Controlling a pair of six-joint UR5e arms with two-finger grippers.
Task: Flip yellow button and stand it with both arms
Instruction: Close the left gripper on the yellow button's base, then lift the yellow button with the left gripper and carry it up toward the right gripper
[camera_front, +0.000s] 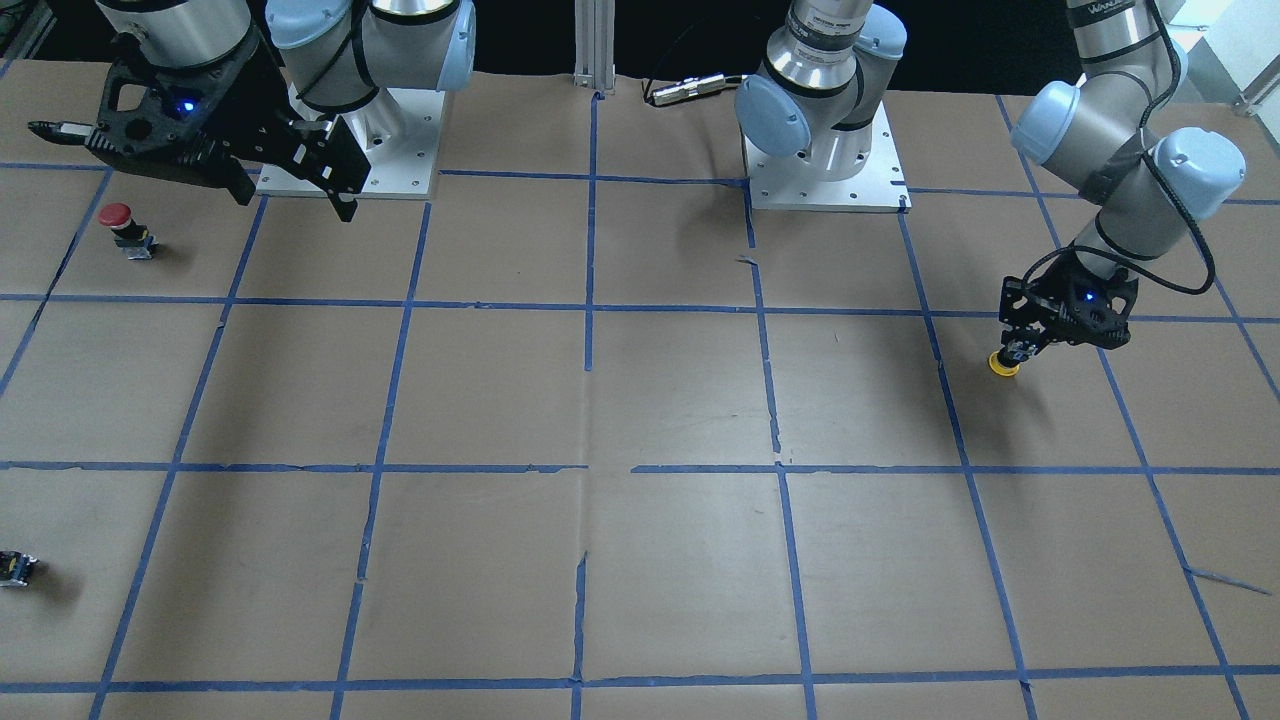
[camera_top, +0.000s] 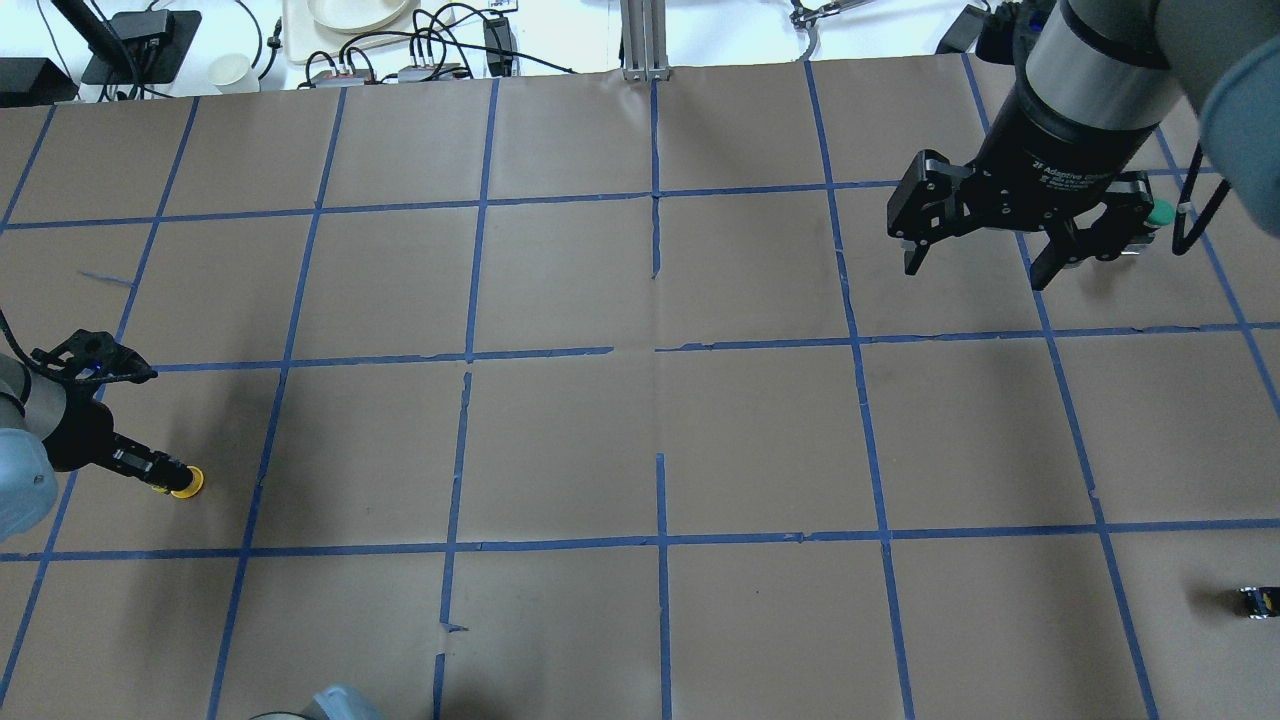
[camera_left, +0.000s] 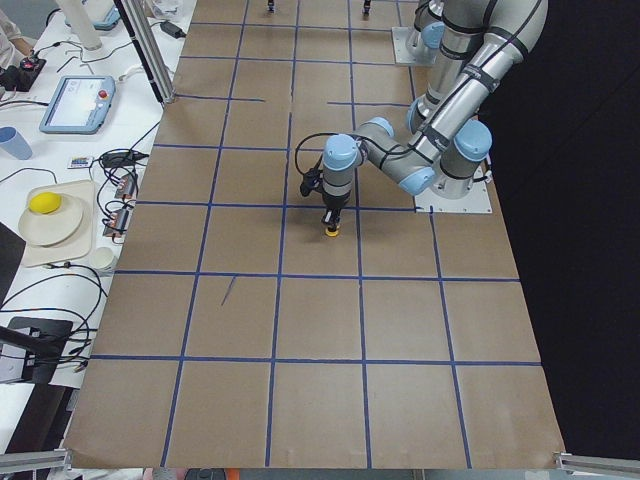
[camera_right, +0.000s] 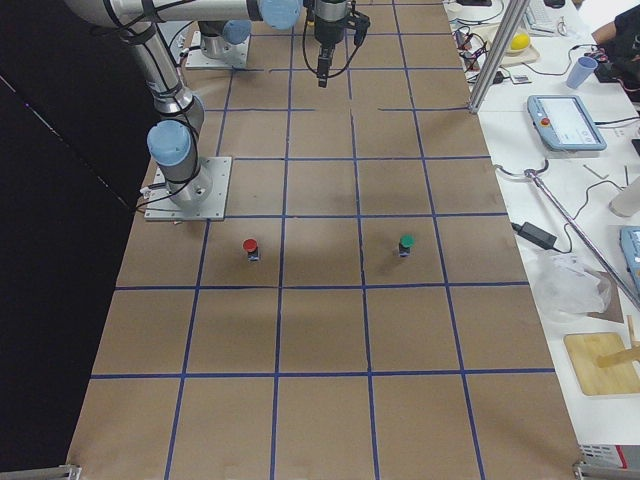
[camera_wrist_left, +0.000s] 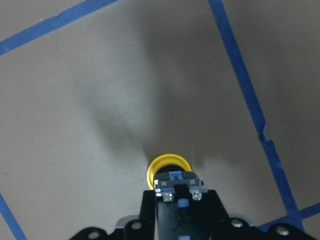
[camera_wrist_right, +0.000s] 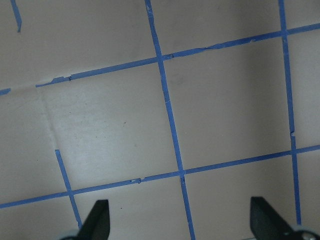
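Note:
The yellow button (camera_front: 1003, 366) is cap-down in my left gripper (camera_front: 1020, 350), which is still closing on its black-and-grey body. The cap is at or just above the brown paper; I cannot tell whether it touches. The left wrist view shows the yellow cap (camera_wrist_left: 169, 167) below the body, with the gripper (camera_wrist_left: 178, 192) around it. From overhead the button (camera_top: 187, 482) is at the far left, beside the left gripper (camera_top: 150, 468). My right gripper (camera_top: 975, 270) is open and empty, high above the far right of the table (camera_front: 200, 170), and the right wrist view (camera_wrist_right: 182, 220) shows only paper between its fingers.
A red-capped button (camera_front: 120, 225) stands under the right arm's side. A green-capped button (camera_right: 406, 243) stands near it, partly behind the right gripper from overhead (camera_top: 1160, 213). The red-capped button's dark body shows at the right edge from overhead. Blue tape lines grid the brown paper (camera_top: 660, 440).

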